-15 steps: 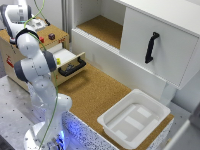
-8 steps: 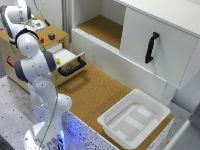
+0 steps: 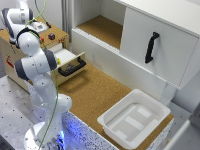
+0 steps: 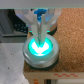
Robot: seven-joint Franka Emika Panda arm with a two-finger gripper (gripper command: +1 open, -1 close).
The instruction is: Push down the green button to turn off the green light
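Observation:
In the wrist view the green button glows bright green inside its round silver housing, which sits on a wooden box top. My gripper hangs straight over the button's centre, its fingers drawn together, with the tips at or just above the lit cap; I cannot tell whether they touch it. In the exterior view the gripper is over the wooden box at the far left.
A small dark red button sits on the same box top. Below it a drawer with a black handle stands open. A white cabinet with a black handle is at the exterior view's right. A white tray lies on the cork surface.

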